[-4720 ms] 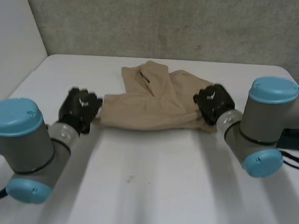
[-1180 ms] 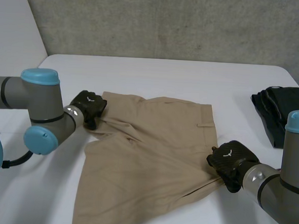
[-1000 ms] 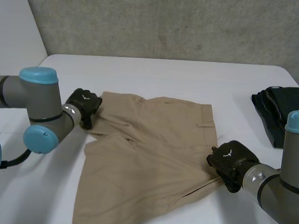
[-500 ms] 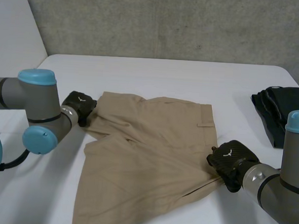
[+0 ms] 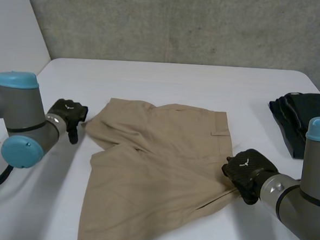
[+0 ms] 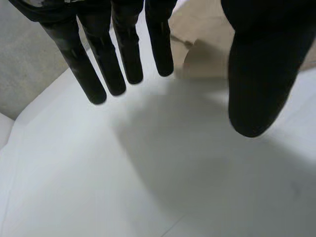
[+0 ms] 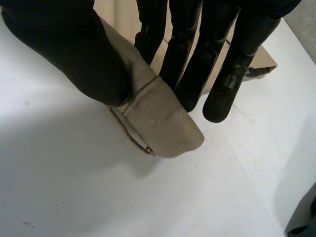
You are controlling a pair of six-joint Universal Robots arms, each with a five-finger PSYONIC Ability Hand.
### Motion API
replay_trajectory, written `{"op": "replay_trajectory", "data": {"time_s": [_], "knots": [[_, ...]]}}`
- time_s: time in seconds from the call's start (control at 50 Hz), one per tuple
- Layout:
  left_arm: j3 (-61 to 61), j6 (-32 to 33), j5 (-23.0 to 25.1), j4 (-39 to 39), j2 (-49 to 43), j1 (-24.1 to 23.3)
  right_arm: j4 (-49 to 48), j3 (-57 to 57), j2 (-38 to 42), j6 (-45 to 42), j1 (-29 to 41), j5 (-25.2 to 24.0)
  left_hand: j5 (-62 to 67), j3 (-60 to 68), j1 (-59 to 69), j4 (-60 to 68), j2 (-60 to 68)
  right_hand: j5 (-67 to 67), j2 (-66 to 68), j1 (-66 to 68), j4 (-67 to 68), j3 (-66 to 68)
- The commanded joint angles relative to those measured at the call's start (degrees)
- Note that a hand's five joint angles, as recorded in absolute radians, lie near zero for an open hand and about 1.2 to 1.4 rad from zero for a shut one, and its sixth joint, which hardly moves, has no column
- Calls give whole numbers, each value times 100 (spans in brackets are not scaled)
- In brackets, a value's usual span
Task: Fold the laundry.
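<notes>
Head view: one pair of tan shorts (image 5: 157,169) is seen spread on the white table (image 5: 178,80). One dark garment (image 5: 301,120) is piled on the far side of the right hand (image 5: 245,170), well apart from the shorts. Two hands are counted. The left hand (image 5: 68,114) is held just beside one corner of the shorts, apart from the cloth. The right hand is set at the opposite edge of the shorts.

Left wrist view: the left hand's fingers (image 6: 123,44) are held straight and spread away from the thumb, and nothing is gripped. A corner of the shorts (image 6: 207,44) is seen just past the fingertips, untouched. Bare table lies under the palm.

Right wrist view: a thick folded edge of the shorts (image 7: 163,123) is pinched between the right hand's thumb (image 7: 64,44) and its fingers. The fold juts out past the thumb tip, and the remaining cloth is seen behind the fingers.
</notes>
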Motion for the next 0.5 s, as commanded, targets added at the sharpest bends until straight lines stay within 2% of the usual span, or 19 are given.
{"op": "replay_trajectory", "data": {"time_s": [0.02,0.14,0.26,0.5], "knots": [[49,-625,709,160,138,-8,0,19,0,1,11,-1,37,-10,176,23,27,1304,1306,2428,1194,1196],[110,-697,816,292,165,-26,0,10,0,1,-7,-1,238,191,377,225,229,1304,1306,2428,1194,1196],[303,-653,842,292,-115,-69,-26,1,9,1,-7,-1,995,948,1134,982,986,1304,1306,2428,1194,1196],[550,-424,798,248,-503,-87,-87,1,26,-8,-15,17,1198,1151,1337,1184,1188,1304,1306,2428,1194,1196]]}}
